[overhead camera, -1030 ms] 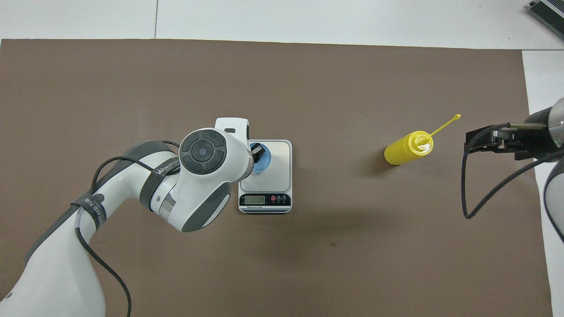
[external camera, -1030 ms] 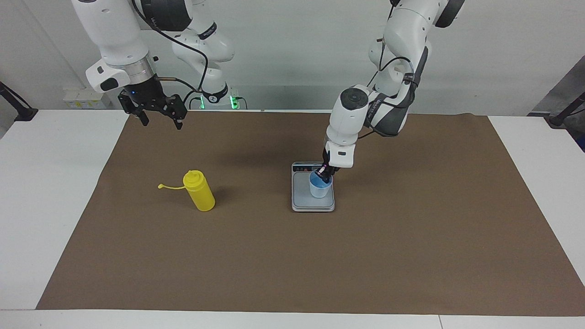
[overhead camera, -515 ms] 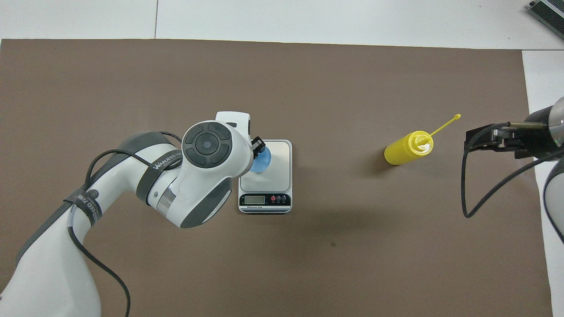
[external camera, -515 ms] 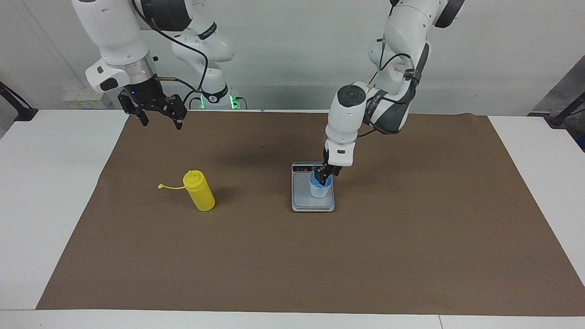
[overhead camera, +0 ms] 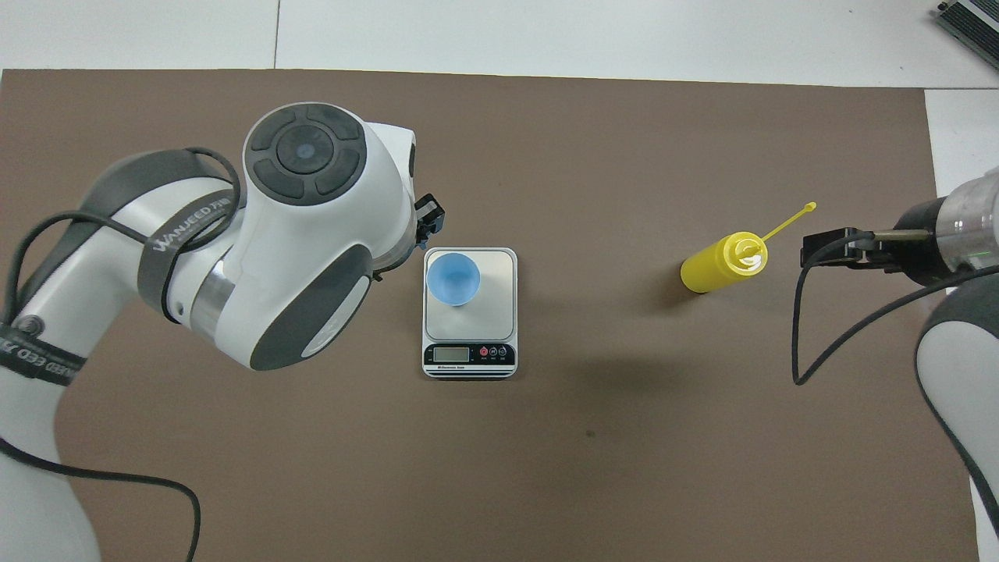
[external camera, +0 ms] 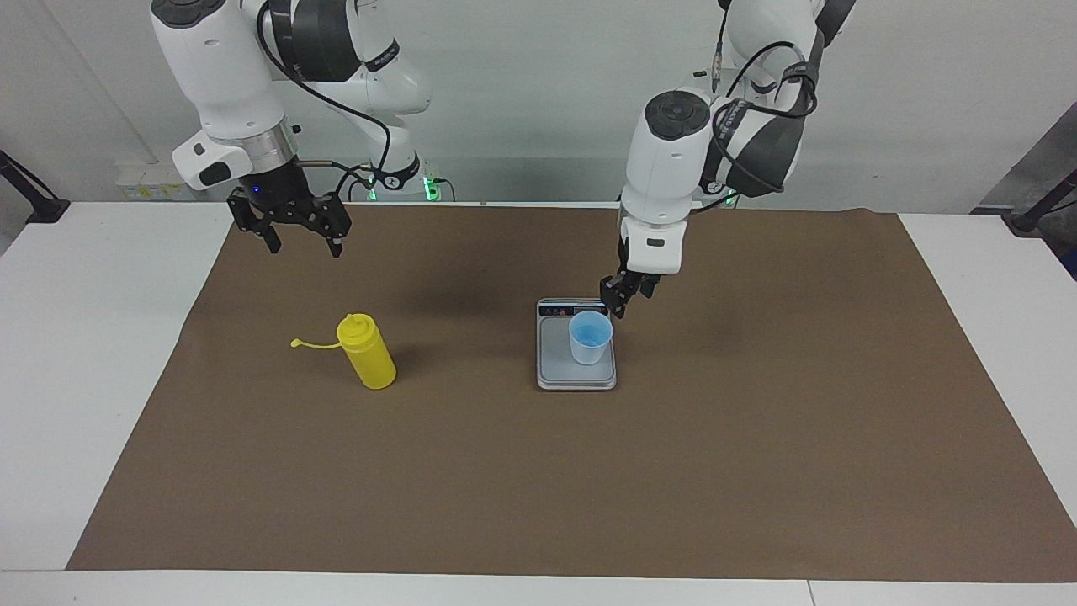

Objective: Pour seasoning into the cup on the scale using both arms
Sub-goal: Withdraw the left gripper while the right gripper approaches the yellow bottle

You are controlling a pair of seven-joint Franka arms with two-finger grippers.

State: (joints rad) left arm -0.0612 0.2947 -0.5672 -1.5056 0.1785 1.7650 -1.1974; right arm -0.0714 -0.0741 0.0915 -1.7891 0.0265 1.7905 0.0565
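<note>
The light-blue cup (external camera: 591, 337) stands upright on the grey scale (external camera: 555, 364), free of any grip; it also shows in the overhead view (overhead camera: 453, 279) on the scale (overhead camera: 495, 300). My left gripper (external camera: 621, 301) is open and empty, raised over the scale's edge beside the cup; its tip shows in the overhead view (overhead camera: 428, 225). The yellow seasoning bottle (external camera: 368, 353) stands on the mat toward the right arm's end, cap strap sticking out; it shows in the overhead view (overhead camera: 722, 264). My right gripper (external camera: 301, 244) hangs open and empty over the mat near the bottle (overhead camera: 827, 251).
A brown mat (external camera: 757, 438) covers most of the white table (external camera: 76, 353). The scale's dark display strip (overhead camera: 469, 355) faces the robots. A black cable (overhead camera: 804, 343) loops down from the right wrist.
My left gripper let go of the cup's rim and rose up and back from the scale; the cup stays on it. My right gripper shifted slightly toward the bottle.
</note>
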